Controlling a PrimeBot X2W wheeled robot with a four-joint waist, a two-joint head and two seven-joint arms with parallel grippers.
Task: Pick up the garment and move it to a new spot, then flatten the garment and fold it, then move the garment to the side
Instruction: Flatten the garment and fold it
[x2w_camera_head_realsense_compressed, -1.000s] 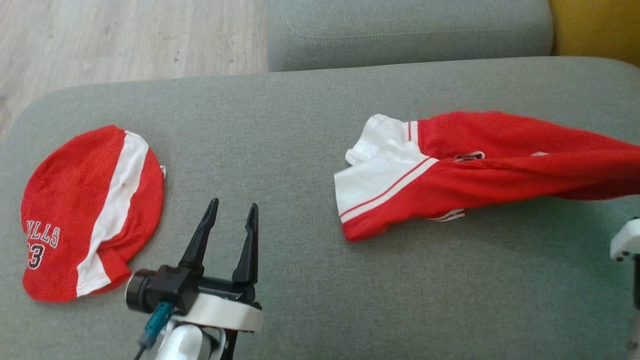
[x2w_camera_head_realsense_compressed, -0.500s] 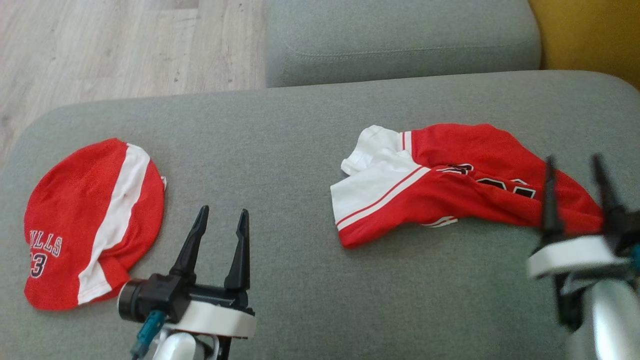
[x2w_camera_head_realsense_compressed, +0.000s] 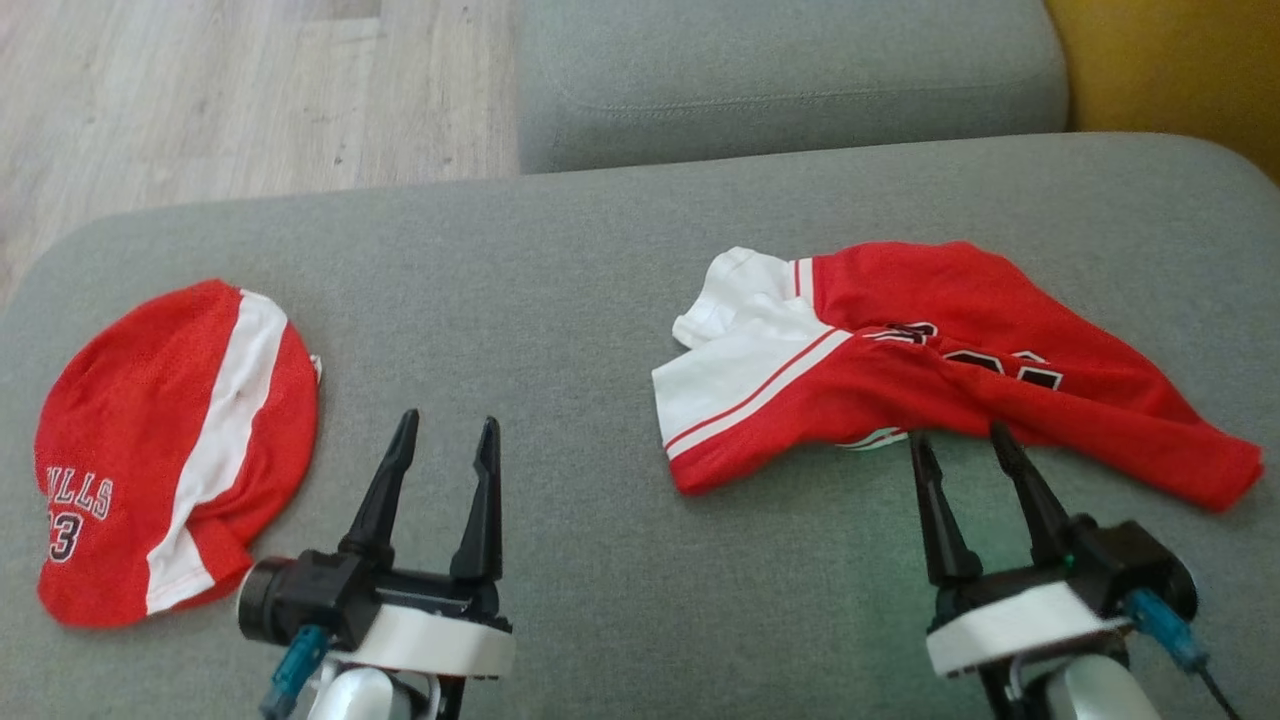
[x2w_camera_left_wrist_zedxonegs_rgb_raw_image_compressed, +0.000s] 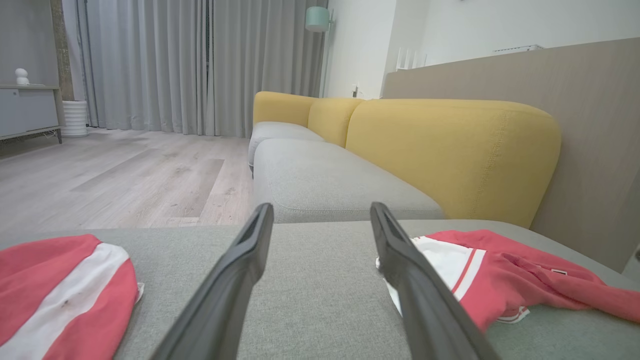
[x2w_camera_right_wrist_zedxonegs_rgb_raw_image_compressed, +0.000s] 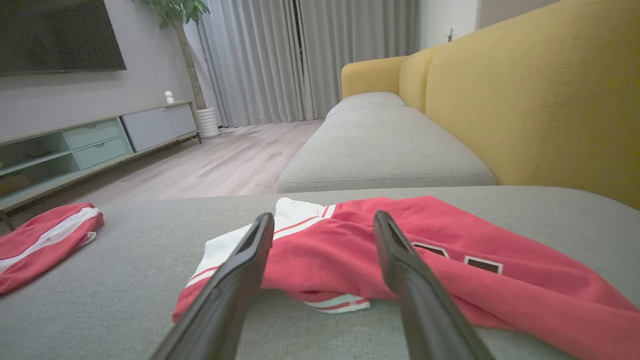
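The garment (x2w_camera_head_realsense_compressed: 950, 370) is a red jersey with a white striped end, lying crumpled on the right half of the grey sofa seat (x2w_camera_head_realsense_compressed: 560, 300). My right gripper (x2w_camera_head_realsense_compressed: 955, 436) is open just short of its near edge, holding nothing. In the right wrist view the garment (x2w_camera_right_wrist_zedxonegs_rgb_raw_image_compressed: 400, 240) lies past and between the spread fingers of the right gripper (x2w_camera_right_wrist_zedxonegs_rgb_raw_image_compressed: 323, 216). My left gripper (x2w_camera_head_realsense_compressed: 447, 420) is open and empty over bare cushion, left of the garment. The left wrist view has the left gripper (x2w_camera_left_wrist_zedxonegs_rgb_raw_image_compressed: 321, 207) wide open, with the garment (x2w_camera_left_wrist_zedxonegs_rgb_raw_image_compressed: 500, 280) at its right.
A second red and white piece (x2w_camera_head_realsense_compressed: 170, 450) with "BULLS 23" lettering lies at the seat's left end, and also appears as that red piece (x2w_camera_left_wrist_zedxonegs_rgb_raw_image_compressed: 60, 285) and that red piece (x2w_camera_right_wrist_zedxonegs_rgb_raw_image_compressed: 45, 235). A neighbouring grey cushion (x2w_camera_head_realsense_compressed: 780, 70) lies beyond, yellow backrest (x2w_camera_head_realsense_compressed: 1170, 60) at right, wooden floor (x2w_camera_head_realsense_compressed: 200, 90) at left.
My right gripper opened and let go of the garment, which dropped from a stretched pull to lie slack on the seat. The right arm moved left into view. The left arm held still.
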